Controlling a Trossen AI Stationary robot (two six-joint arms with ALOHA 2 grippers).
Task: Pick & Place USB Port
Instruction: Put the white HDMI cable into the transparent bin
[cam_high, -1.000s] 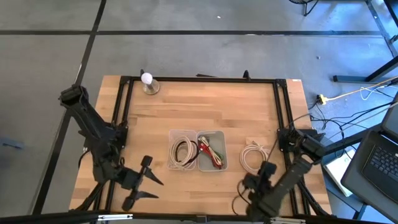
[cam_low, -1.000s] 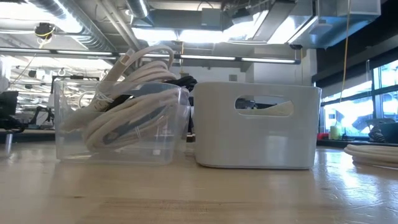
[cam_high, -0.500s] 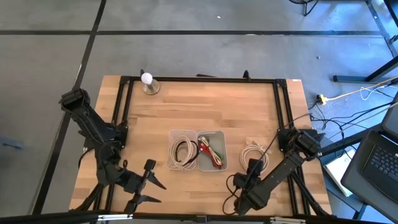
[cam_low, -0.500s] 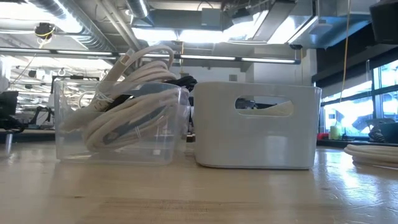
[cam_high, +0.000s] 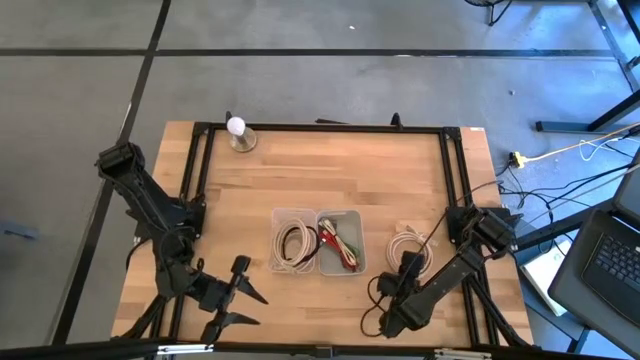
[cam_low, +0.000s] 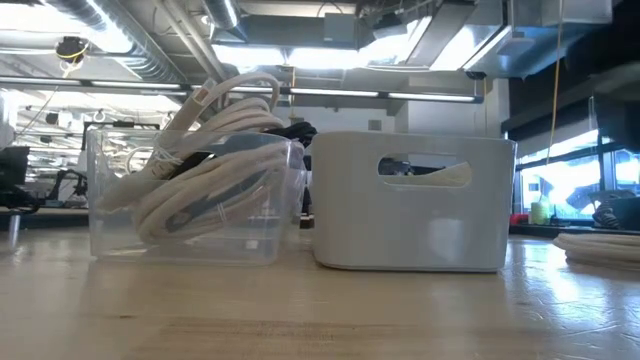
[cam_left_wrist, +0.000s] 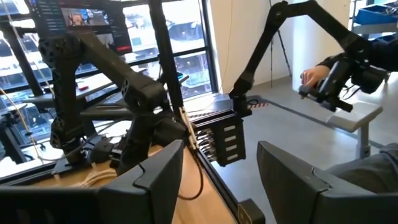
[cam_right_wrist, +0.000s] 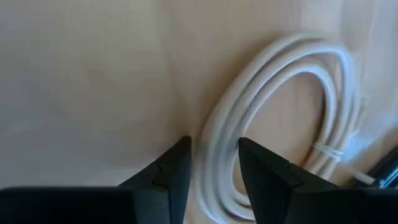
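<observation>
A white coiled USB cable (cam_high: 408, 248) lies flat on the wooden table right of the two bins; it also shows in the right wrist view (cam_right_wrist: 280, 106) and at the low view's right edge (cam_low: 600, 245). My right gripper (cam_high: 405, 266) slants down over the coil's near-left edge. It is open (cam_right_wrist: 214, 146), with its fingertips on either side of the coil's outer strands and nothing gripped. My left gripper (cam_high: 245, 293) waits open above the table's near-left part, pointing level (cam_left_wrist: 217, 165), with nothing between its fingers.
A clear bin (cam_high: 293, 241) of white cable and a white bin (cam_high: 341, 241) of red and green cables stand side by side mid-table. A white ball on a stand (cam_high: 238, 130) is at the far left. Black frame rails (cam_high: 455, 170) line the sides. A person's hand (cam_left_wrist: 313, 77) shows beyond the table.
My right gripper has sunk and swung toward the table's left, onto the white coil's edge, tipping further down; its fingers stay open. The coil has not moved.
</observation>
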